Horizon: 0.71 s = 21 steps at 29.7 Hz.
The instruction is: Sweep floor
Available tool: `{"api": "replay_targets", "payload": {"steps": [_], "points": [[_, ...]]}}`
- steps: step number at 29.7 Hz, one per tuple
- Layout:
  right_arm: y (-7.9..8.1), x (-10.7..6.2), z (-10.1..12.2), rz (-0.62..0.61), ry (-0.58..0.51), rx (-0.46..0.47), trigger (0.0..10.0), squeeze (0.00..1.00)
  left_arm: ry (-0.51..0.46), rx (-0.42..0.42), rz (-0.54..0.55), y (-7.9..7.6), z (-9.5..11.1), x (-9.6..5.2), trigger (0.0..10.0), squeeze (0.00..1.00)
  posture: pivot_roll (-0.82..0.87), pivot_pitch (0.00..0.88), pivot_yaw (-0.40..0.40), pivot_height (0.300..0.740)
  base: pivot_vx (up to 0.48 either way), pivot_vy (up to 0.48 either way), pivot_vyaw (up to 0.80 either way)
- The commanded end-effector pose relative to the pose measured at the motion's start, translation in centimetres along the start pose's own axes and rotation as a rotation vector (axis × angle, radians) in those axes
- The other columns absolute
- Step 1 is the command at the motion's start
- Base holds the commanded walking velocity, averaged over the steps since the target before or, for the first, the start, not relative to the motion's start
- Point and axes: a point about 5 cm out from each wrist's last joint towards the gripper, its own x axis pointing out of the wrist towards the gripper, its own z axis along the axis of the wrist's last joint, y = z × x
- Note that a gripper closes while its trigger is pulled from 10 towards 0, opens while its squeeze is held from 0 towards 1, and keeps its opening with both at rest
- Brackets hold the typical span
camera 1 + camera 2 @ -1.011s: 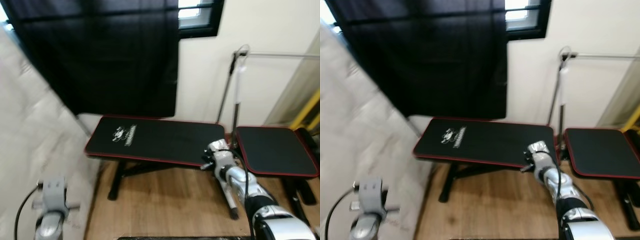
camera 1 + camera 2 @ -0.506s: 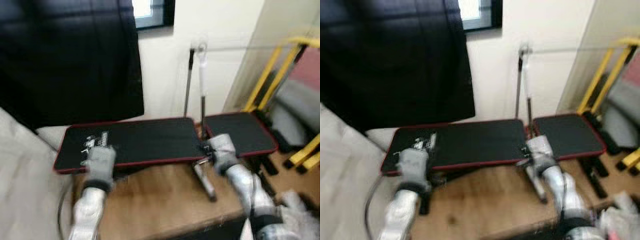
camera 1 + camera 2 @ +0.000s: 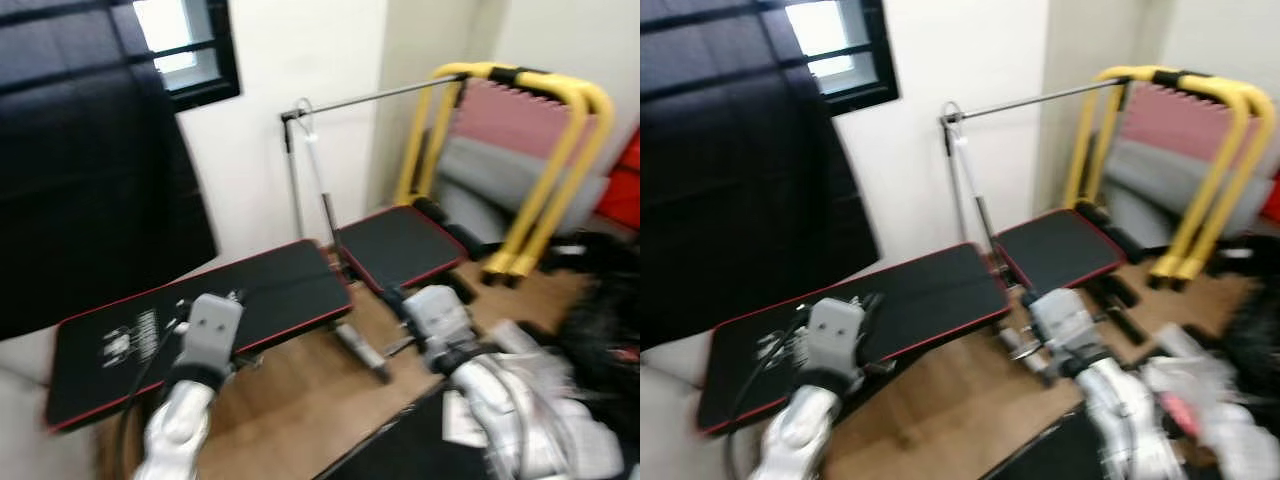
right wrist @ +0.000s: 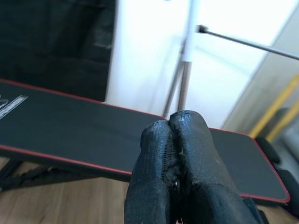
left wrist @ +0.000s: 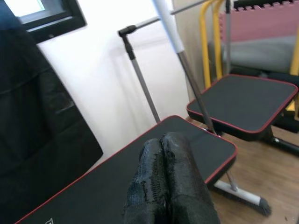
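Two grippers are raised in front of the bench (image 3: 200, 310), both pressed closed on nothing: the left gripper (image 5: 168, 186) over its long pad, the right gripper (image 4: 180, 172) near the gap between the pads. The broom (image 5: 187, 70) leans against the wall behind the bench, its bristle head (image 5: 243, 196) on the wood floor (image 3: 310, 400) under the pad's end. Reaching it well likely means stepping closer, opening the right fingers and closing them around the pole above the pad.
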Motion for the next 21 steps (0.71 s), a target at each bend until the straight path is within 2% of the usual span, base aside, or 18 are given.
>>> {"api": "replay_targets", "payload": {"steps": [1, 12, 21], "points": [[-0.4, -0.4, -0.5, -0.027, 0.043, 0.002, 10.0, 0.00, 0.001, 0.001, 0.039, 0.0, 0.2, 0.0, 10.0, 0.00, 0.04, 0.000, 0.013, 0.740, 0.000, 0.000, -0.80], [-0.2, 0.7, 0.0, -0.041, 0.047, 0.035, 10.0, 0.00, 0.014, -0.043, 0.023, 0.1, 0.5, 0.7, 10.0, 0.00, 0.04, 0.000, 0.007, 0.740, 0.000, 0.000, -0.80], [-0.2, 0.9, 0.1, -0.035, 0.050, 0.029, 10.0, 0.00, 0.018, -0.068, 0.016, 0.1, 0.5, 0.8, 10.0, 0.00, 0.04, 0.000, 0.001, 0.740, 0.000, 0.000, -0.80]]}}
